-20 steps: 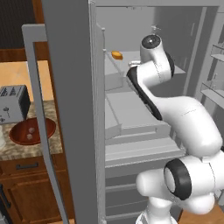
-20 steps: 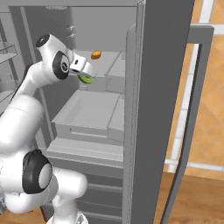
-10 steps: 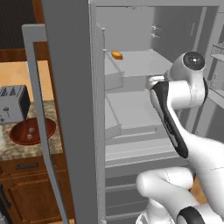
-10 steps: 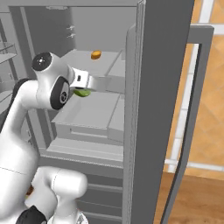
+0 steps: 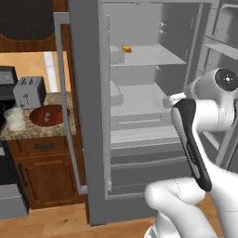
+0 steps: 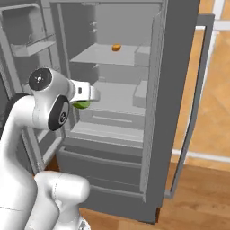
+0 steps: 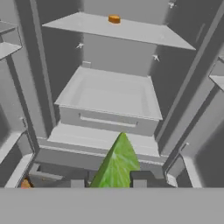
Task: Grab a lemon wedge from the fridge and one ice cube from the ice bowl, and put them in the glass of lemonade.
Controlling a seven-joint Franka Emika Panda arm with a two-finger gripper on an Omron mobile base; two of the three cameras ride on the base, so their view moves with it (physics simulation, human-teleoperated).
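No readable writing or brand marks anywhere we can see.

Far left in the left base view: surface (image 5: pixel 35 131) over brown cabinets, edge close to the open fridge door. On it a toaster (image 5: pixel 29 91), the glass of lemonade (image 5: pixel 15 119) at the front corner with pale liquid in it, and just beside it the ice bowl (image 5: pixel 46 115), reddish-brown; contents too small for us to tell. Glass and bowl are near each other, not clearly touching.

Next, the fridge (image 5: pixel 88 116): both doors swung open, long handle (image 5: pixel 64 93) on the left door standing out toward the surface. Interior mostly bare grey shelves; a small orange item (image 5: pixel 126 48) sits on the upper shelf, and an open drawer (image 7: pixel 109 98) sits below it. Door bins on both sides. Open room in front of the shelves and drawer; the wood floor (image 6: pixel 193 188) is in front.

Right: our claw (image 7: pixel 108 181) is clenched on the lemon wedge (image 7: pixel 116 164), green tip pointing up between the fingertips (image 7: pixel 139 179) in the hand view. In the right base view the wedge (image 6: pixel 81 105) shows as a green bit under the hand, outside the fridge cavity, in front of the drawer level, well apart from the glass.
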